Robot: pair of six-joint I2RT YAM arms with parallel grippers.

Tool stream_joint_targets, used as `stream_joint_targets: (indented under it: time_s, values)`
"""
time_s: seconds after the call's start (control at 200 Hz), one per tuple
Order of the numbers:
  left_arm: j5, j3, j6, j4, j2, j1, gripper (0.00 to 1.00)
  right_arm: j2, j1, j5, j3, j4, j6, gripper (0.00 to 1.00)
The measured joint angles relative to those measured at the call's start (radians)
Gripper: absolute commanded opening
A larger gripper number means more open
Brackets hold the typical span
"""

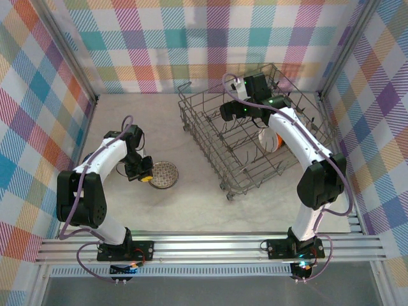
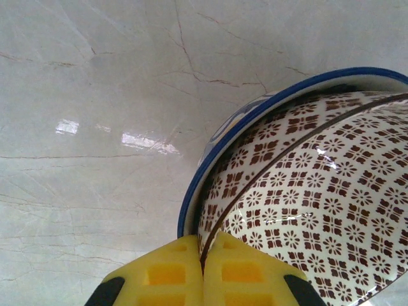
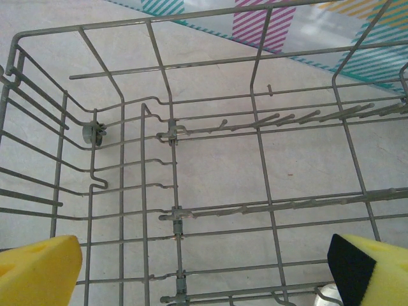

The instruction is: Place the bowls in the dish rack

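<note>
My left gripper (image 2: 204,245) is shut, its yellow pads pinching the rim of a bowl with a brown floral pattern (image 2: 319,204). That bowl sits inside a blue-rimmed bowl (image 2: 255,111) on the marble table. From above, the left gripper (image 1: 146,177) is at the left edge of the patterned bowl (image 1: 166,175). My right gripper (image 1: 226,115) hangs open over the dish rack (image 1: 217,137), and its two pads stand wide apart above the rack wires (image 3: 172,127) with nothing between them. An orange and white bowl (image 1: 273,141) stands in the rack, partly hidden by the right arm.
The rack's upright tines and tall wire walls (image 3: 255,57) surround the right gripper. Checked walls (image 1: 191,44) close in the table on three sides. Bare marble (image 1: 191,210) lies between the rack and the arm bases.
</note>
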Motion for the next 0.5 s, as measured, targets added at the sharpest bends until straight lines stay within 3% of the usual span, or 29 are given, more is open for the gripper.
stream_joint_targets:
  time_s: [0.5]
  values:
    - [-0.003,0.002,0.005,-0.004,-0.050,0.000,0.00,0.003,0.006,0.000,0.013,0.000,0.007,0.99]
